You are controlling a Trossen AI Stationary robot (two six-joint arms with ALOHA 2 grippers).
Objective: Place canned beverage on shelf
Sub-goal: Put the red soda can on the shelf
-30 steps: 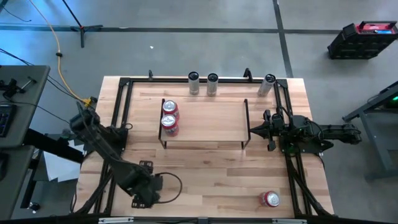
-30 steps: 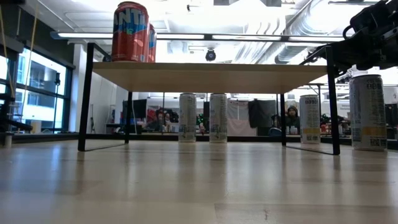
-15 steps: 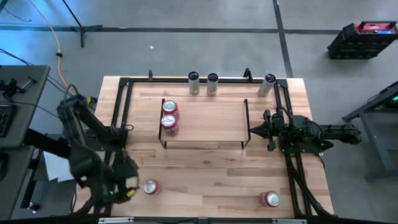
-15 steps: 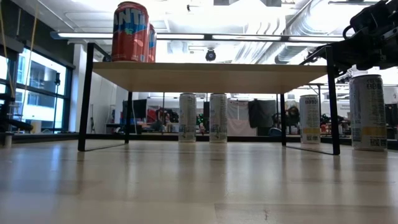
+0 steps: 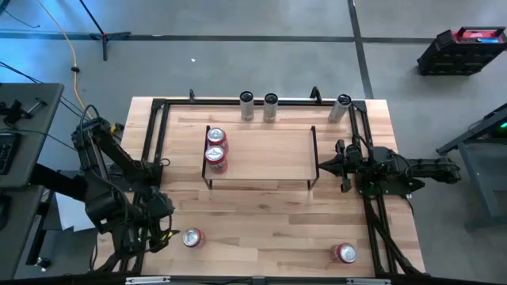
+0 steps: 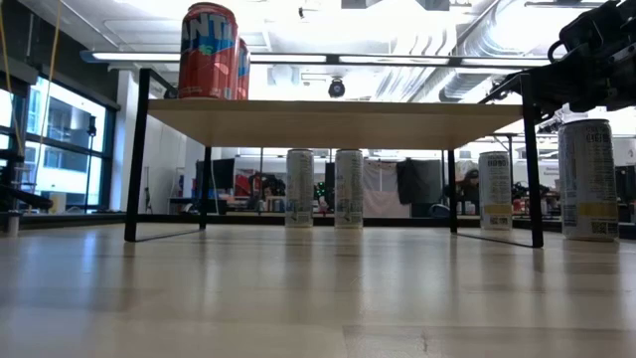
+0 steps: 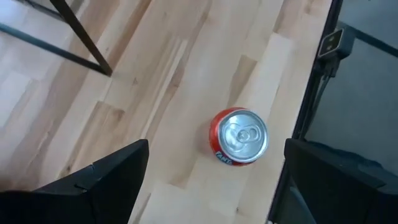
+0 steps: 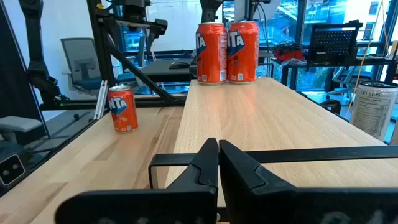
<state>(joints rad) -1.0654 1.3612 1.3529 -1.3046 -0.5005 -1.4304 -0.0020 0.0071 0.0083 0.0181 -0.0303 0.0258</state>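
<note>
Two orange cans [image 5: 215, 148] stand on the shelf [image 5: 269, 154] at its left end in the high view; in the low view the rear one is mostly hidden behind the front one. Two more orange cans stand on the tabletop [image 5: 269, 214]: one at lower left [image 5: 191, 237], one at lower right [image 5: 344, 253]. I count three slim silver cans along the upper edge [image 5: 270, 106]; the low view has a fourth tall silver can [image 6: 588, 179] at right that I can't place from above, label too small to read. Left end effector [image 5: 158, 229] sits just left of the lower-left can, not touching it, fingers spread wide; its wrist view looks down on that can's top [image 7: 240, 137], with both fingers cut off at the frame's bottom. Right end effector [image 5: 323, 165] rests just off the shelf's right end rail, fingers pressed together, gripping nothing.
</note>
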